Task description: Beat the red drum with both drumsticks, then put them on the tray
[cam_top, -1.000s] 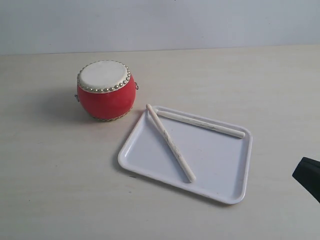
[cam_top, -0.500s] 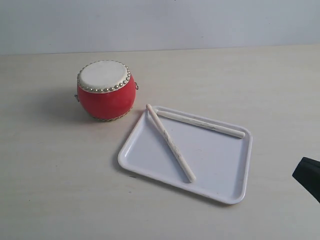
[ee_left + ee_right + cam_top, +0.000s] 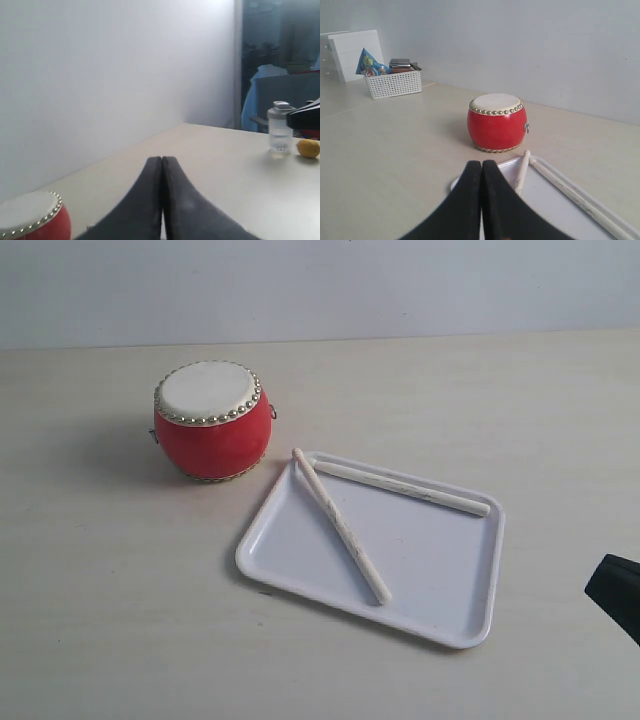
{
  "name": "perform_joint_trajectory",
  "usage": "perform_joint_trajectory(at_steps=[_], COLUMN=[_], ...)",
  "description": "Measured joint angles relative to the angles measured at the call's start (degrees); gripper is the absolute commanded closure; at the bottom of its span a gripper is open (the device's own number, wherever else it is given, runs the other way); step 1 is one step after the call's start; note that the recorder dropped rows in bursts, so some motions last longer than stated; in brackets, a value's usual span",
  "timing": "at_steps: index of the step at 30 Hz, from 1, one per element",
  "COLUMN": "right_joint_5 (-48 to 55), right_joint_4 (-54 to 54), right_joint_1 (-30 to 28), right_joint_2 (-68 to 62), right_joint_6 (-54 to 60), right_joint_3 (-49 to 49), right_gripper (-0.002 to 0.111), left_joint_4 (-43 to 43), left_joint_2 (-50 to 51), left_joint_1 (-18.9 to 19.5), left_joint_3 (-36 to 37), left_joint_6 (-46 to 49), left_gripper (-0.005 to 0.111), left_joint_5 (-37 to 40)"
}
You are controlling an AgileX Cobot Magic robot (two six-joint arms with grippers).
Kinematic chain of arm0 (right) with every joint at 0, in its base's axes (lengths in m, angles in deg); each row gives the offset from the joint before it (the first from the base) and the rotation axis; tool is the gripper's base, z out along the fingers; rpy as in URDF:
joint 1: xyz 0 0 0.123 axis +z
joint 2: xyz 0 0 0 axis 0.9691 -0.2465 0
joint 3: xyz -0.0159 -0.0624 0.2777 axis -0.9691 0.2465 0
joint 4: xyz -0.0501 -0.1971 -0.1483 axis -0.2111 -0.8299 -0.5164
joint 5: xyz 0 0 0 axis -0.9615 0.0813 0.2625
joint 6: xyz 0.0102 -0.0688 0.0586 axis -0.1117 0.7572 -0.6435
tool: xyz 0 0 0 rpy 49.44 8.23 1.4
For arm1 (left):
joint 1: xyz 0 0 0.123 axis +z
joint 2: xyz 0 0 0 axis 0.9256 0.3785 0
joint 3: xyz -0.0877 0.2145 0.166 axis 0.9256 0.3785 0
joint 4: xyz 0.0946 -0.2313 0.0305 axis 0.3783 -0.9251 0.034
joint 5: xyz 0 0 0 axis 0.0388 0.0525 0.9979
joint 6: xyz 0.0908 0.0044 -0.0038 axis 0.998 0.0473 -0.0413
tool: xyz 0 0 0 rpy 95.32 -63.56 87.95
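The red drum (image 3: 211, 421) stands upright on the table, left of the white tray (image 3: 440, 580). Two drumsticks lie in the tray: one (image 3: 340, 525) runs diagonally with its tip over the rim near the drum, the other (image 3: 400, 487) lies along the far rim. In the right wrist view the drum (image 3: 496, 123), the tray (image 3: 550, 200) and both sticks (image 3: 522, 172) (image 3: 575, 195) show beyond my right gripper (image 3: 481, 163), which is shut and empty. My left gripper (image 3: 162, 159) is shut on nothing, with the drum (image 3: 32, 220) off to its side. Only a dark part of the right arm (image 3: 615, 592) shows in the exterior view.
A white basket (image 3: 394, 82) with packets stands beside a white box (image 3: 355, 52) far back in the right wrist view. A clear bottle (image 3: 280, 132) and a yellow fruit (image 3: 308, 148) sit on the table's far end in the left wrist view.
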Motion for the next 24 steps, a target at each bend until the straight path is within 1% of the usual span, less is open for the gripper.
perform_joint_trajectory(at_steps=[3, 5, 11, 15, 22, 24], right_joint_5=[0.0, 0.0, 0.0, 0.0, 0.0, 0.0], right_joint_4=[0.0, 0.0, 0.0, 0.0, 0.0, 0.0], right_joint_1=[0.0, 0.0, 0.0, 0.0, 0.0, 0.0], right_joint_2=[0.0, 0.0, 0.0, 0.0, 0.0, 0.0], right_joint_6=[0.0, 0.0, 0.0, 0.0, 0.0, 0.0], right_joint_3=[0.0, 0.0, 0.0, 0.0, 0.0, 0.0], right_gripper=[0.108, 0.108, 0.108, 0.108, 0.108, 0.108], left_joint_4=[-1.17, -1.45, -1.75, -1.75, -2.01, -2.01], left_joint_2=[0.0, 0.0, 0.0, 0.0, 0.0, 0.0], left_joint_1=[0.0, 0.0, 0.0, 0.0, 0.0, 0.0], left_joint_3=[0.0, 0.0, 0.0, 0.0, -0.53, -0.53], left_joint_6=[0.83, -0.32, -7.39, -8.66, -9.08, -11.13], left_gripper=[0.107, 0.107, 0.107, 0.107, 0.107, 0.107], left_joint_5=[1.41, 1.01, -5.2, -8.36, -10.14, -10.42])
